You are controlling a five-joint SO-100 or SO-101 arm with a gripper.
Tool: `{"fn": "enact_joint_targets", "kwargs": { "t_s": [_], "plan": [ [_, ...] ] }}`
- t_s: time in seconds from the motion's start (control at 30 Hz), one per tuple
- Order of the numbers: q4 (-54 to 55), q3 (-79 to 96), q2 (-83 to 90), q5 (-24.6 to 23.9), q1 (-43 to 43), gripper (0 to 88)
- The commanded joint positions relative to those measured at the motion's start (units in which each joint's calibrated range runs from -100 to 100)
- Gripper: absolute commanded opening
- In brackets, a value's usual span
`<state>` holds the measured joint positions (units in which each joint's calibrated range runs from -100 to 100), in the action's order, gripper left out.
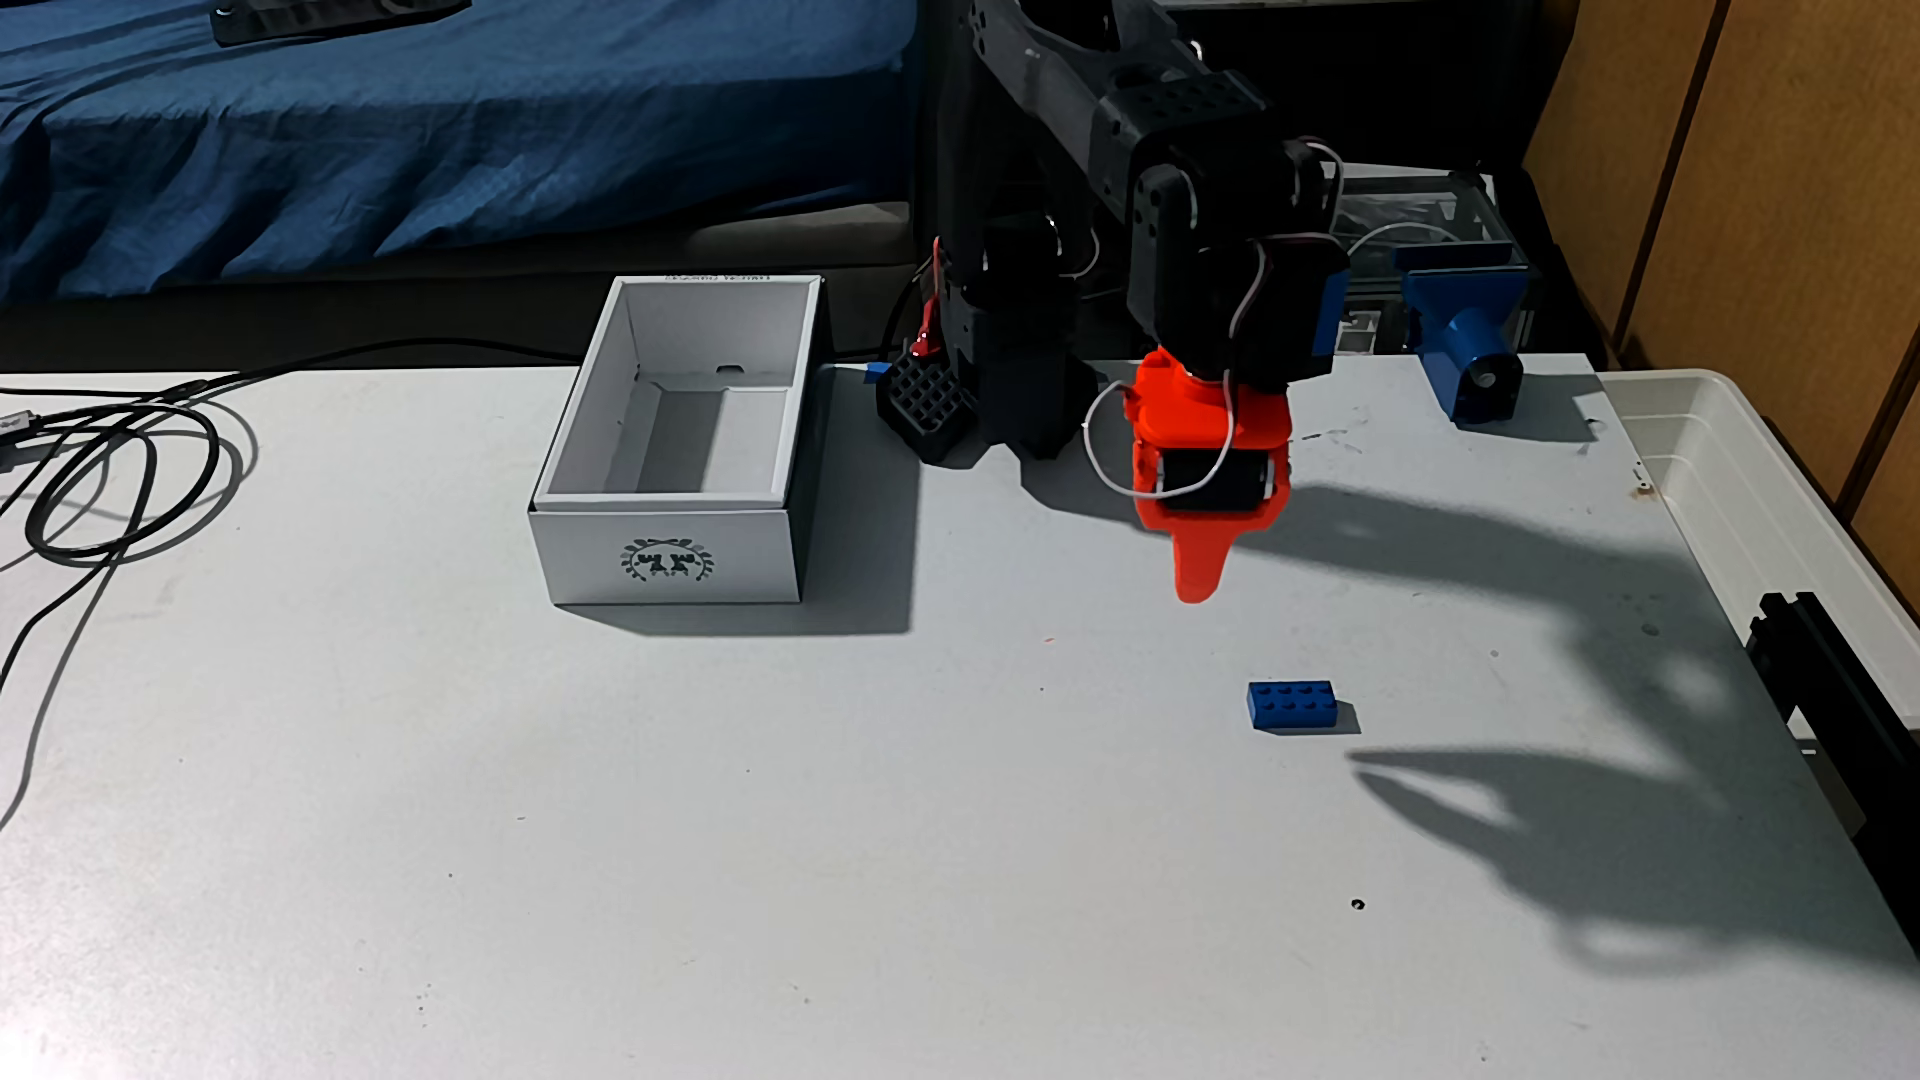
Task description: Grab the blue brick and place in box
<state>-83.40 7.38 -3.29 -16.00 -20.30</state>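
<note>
In the fixed view, the blue brick (1291, 706) lies flat, studs up, on the near right of the table (727, 883), free to be taken from above. The orange gripper (1195, 587) hangs behind it, pointing down; whether its jaws are parted I cannot tell. The box (665, 556) waits open-topped at far left.

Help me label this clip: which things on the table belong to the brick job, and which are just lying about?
Part of the job:
- blue brick, lying on the table
- white box, open
- orange end effector, hanging above the table, holding nothing

Just lying about:
- blue bracket at the far edge
- black cables
- plastic tray
</note>
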Motion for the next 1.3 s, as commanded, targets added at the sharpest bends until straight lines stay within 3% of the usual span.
{"fn": "enact_joint_targets", "kwargs": {
  "t_s": [0.0, 0.63, 0.9, 1.1, 1.27],
  "plan": [
    [-0.75, -3.56, 0.38, -0.71, -0.36, 1.6],
    [1.75, 1.59, 0.12, -4.18, -4.44, 1.6],
    [14.76, 10.99, -0.55, -4.23, -4.52, 1.7],
    [17.61, 13.39, -0.64, -4.28, -5.63, 1.8],
    [17.44, 13.83, -0.72, -5.76, -7.34, 12.5]
  ]
}}
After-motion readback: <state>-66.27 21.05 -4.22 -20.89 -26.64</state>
